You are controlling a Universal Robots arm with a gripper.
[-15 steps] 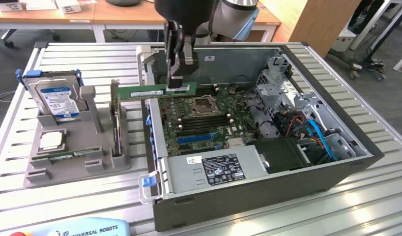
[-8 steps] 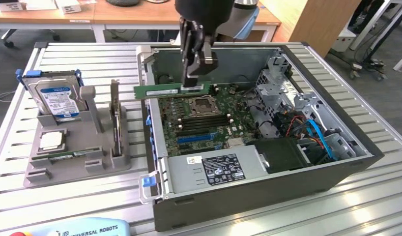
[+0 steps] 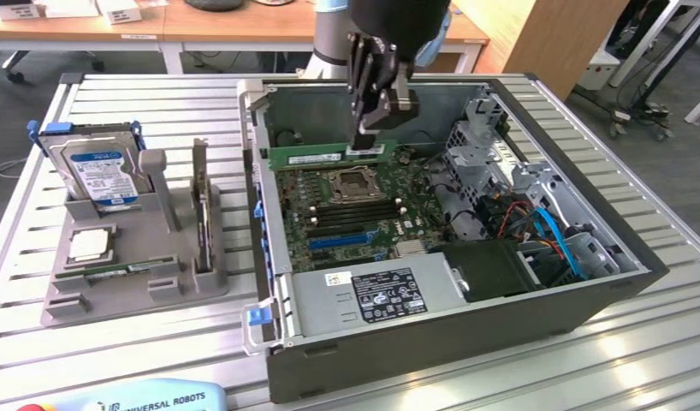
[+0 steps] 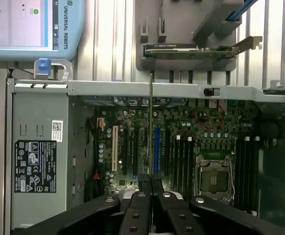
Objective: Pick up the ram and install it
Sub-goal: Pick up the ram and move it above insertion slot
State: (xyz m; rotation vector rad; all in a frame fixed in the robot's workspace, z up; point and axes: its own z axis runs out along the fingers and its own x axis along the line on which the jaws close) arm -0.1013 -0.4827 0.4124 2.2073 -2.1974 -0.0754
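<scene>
Slatted metal table (image 3: 145, 342) carrying an open computer case (image 3: 441, 342), seen from outside and from the wrist. Claw (image 3: 370, 144) (image 4: 151, 182) hangs above the case, fingers together and clamped on the ram (image 3: 316, 156) (image 4: 150, 127). The green stick is gripped at one end, long edge level, and reaches toward the exterior view's left. It hangs over the motherboard (image 3: 350, 227), near the processor socket (image 3: 356, 184) and the case's far wall. Drive cage (image 3: 487, 150) bounds the exterior view's right and the power supply (image 3: 373, 295) the near side. A grey holder (image 3: 133, 282) with a hard drive (image 3: 99, 167) stands well apart at the exterior view's left.
</scene>
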